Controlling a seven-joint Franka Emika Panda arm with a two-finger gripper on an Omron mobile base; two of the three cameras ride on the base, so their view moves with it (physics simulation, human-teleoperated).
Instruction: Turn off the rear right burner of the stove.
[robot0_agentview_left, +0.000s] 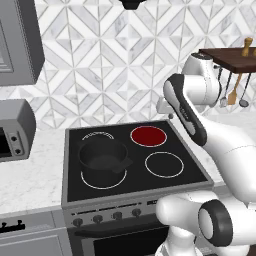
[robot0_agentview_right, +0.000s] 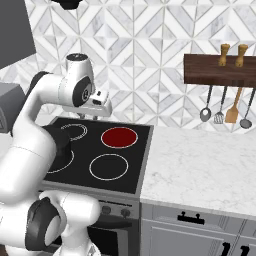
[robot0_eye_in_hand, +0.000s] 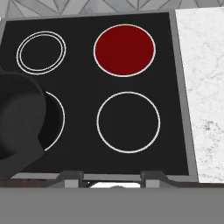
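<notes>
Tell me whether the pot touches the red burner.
Apart. The left base view shows the pot on the front left zone, with bare black glass between it and the red burner; the hand view shows the same gap.

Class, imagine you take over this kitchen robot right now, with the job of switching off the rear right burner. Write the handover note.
Gripper: raised above the stove, looking down at it; holds nothing; open or shut unclear.
Rear right burner: glowing red, so not off yet.
Pot: on the front left ring.
Knobs: in a row on the stove's front panel, untouched by the gripper.
Done: nothing visible.
Left: bring the gripper down to the correct knob, probably, and turn it until the red glow goes.
</notes>
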